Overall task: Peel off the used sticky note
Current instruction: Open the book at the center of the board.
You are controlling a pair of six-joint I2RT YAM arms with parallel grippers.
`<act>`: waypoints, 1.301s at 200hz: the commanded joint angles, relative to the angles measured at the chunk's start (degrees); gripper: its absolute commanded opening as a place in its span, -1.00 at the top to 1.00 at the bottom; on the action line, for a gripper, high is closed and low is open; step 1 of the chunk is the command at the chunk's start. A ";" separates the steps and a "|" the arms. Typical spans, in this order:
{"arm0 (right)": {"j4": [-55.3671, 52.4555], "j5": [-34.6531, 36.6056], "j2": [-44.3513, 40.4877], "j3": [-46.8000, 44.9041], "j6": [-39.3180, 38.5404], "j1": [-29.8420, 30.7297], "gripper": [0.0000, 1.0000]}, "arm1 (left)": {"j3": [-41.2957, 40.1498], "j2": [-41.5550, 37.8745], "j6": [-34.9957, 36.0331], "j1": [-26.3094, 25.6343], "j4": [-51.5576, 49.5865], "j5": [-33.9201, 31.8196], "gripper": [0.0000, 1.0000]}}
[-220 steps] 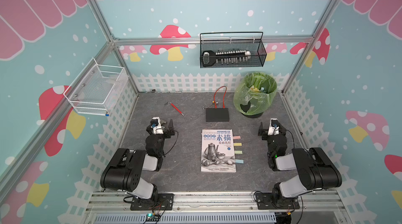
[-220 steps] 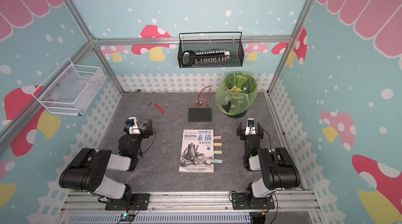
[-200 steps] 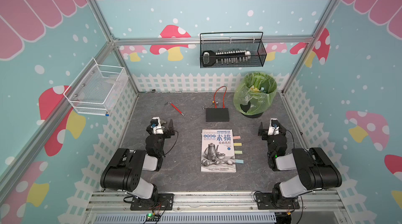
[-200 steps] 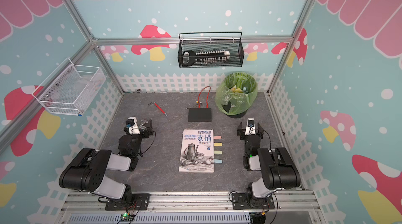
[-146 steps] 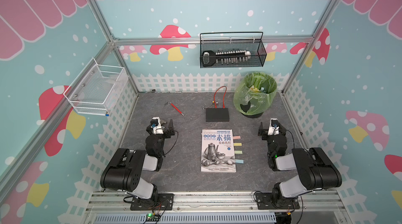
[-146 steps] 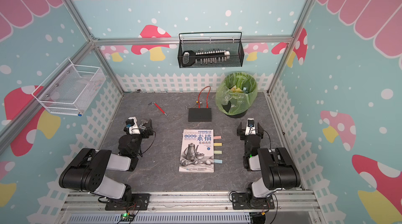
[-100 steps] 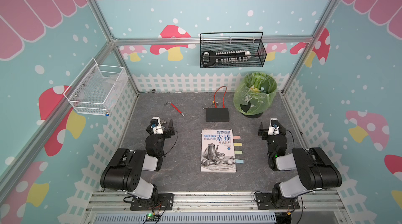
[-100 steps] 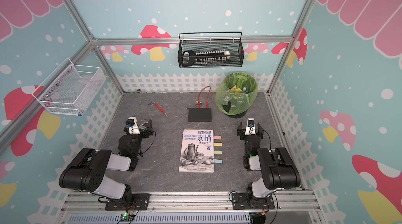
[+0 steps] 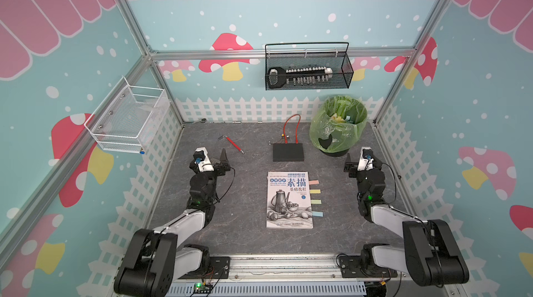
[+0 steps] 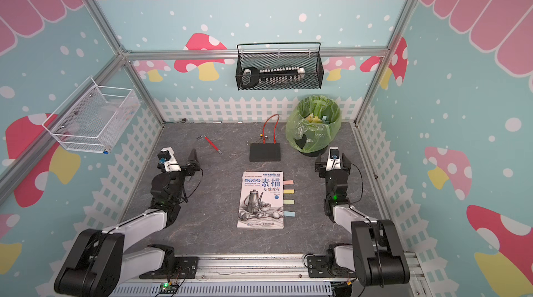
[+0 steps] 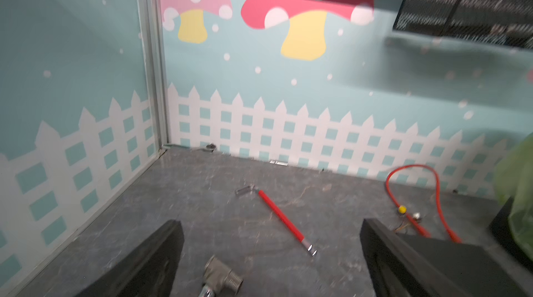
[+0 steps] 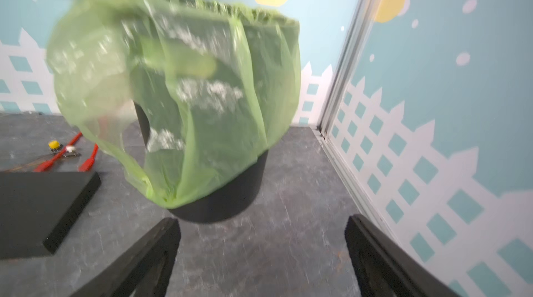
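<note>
Sticky notes point(image 9: 315, 201): four stuck out of the book point(image 9: 289, 203) at its 3 o'clock edge, on the surface point(image 9: 245, 223).
Your left fingers point(image 11: 150, 261): were spread wide, empty, at the book's 10 o'clock.
Your right fingers point(image 12: 144, 261): were parted, empty, at its 2 o'clock.

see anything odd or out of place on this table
The green bin liner has a hole low on its front, baring the black bin. A red-handled tool and a metal pipe fitting lie loose on the table. The book lies square.
</note>
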 commanded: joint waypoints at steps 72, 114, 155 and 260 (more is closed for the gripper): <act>-49.31 -24.65 15.88 26.64 17.66 17.57 -0.65 | 21.63 8.14 -25.12 -20.35 -51.38 18.32 0.63; -49.16 -28.39 18.63 27.42 21.78 17.70 -0.54 | 21.00 13.81 -32.34 -26.16 -51.54 25.07 1.00; -48.78 -28.18 17.79 22.95 25.64 18.65 -0.42 | 21.76 19.31 -36.89 -29.47 -54.97 27.23 1.00; -49.22 -24.49 16.88 20.26 27.03 20.42 -0.32 | 19.40 22.47 -38.07 -30.30 -58.93 23.52 1.00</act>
